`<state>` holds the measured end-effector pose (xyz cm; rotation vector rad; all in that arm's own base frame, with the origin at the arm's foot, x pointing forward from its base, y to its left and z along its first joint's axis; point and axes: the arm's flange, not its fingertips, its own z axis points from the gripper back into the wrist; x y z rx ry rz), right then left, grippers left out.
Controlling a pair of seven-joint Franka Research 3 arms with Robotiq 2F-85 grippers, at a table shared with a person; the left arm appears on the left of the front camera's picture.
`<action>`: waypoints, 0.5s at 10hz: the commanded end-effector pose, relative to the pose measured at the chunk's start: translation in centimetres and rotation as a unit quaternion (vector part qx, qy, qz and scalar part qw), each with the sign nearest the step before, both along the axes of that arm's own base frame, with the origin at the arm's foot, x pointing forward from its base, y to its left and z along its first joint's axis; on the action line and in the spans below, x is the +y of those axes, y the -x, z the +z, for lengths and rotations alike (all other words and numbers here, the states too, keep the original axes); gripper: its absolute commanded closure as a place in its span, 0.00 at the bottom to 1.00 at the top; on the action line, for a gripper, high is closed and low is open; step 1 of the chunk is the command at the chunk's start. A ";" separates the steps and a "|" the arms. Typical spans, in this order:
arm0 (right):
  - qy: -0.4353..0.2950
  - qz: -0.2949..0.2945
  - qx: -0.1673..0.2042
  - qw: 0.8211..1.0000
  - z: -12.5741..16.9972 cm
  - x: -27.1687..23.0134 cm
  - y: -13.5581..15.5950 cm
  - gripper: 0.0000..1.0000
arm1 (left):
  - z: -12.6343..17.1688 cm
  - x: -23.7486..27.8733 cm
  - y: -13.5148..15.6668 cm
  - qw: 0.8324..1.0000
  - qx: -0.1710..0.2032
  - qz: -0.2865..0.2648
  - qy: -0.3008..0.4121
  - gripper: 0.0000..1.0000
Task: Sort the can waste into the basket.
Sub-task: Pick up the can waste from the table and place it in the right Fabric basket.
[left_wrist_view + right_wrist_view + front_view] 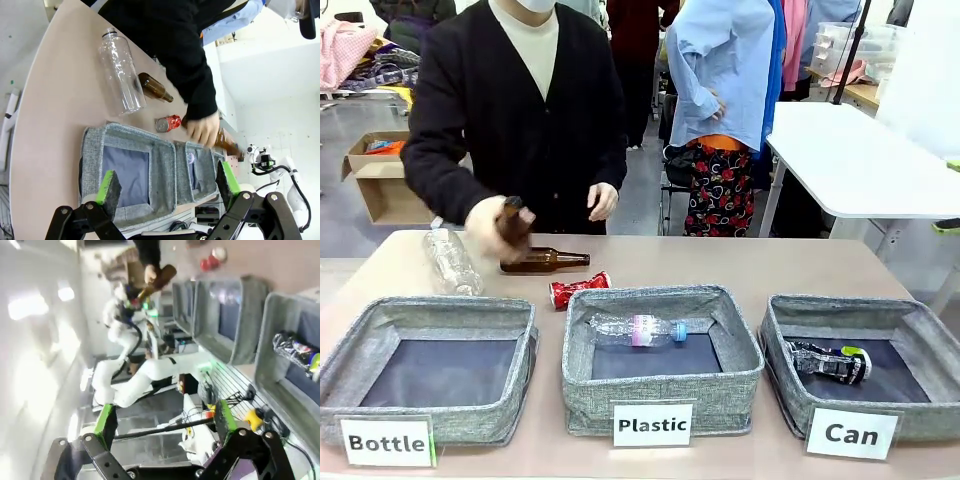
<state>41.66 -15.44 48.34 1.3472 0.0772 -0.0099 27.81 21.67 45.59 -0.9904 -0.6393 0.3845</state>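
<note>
Behind the middle basket point(582, 390), on the table point(720, 262): red can point(579, 290) is lying loose | black can point(830, 362) is sitting in the Can basket point(910, 318), right | left gripper point(168, 182) and right gripper point(165, 421) are hanging apart, empty | person's hand point(485, 228) is holding a brown bottle point(513, 222) close by, so come down on the red can clear of it

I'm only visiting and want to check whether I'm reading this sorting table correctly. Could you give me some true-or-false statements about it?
1. The red can lies on the table, outside every basket. True.
2. The Can basket is empty. False: a black-and-silver can lies inside it.
3. The person's hand holds a brown bottle. True.
4. The Bottle basket contains a bottle. False: it holds nothing; a second brown bottle lies on the table.
5. The left gripper clamps a can. False: its jaws stand open with nothing between them.
</note>
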 end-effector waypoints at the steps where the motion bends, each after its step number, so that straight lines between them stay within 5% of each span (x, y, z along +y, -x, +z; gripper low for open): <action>1: 0.038 0.074 -0.034 0.996 -0.1 0.3 0.1 0.00 | 5.2 1.5 2.6 0.996 -0.034 0.001 0.084 0.00; 3: 0.038 0.074 -0.034 0.996 -0.1 0.3 0.1 0.00 | 13.9 6.2 8.3 0.980 -0.162 0.028 0.116 0.00; 5: 0.038 0.074 -0.034 0.996 -0.1 0.3 0.1 0.00 | 15.8 8.9 11.3 0.969 -0.202 0.046 0.137 0.00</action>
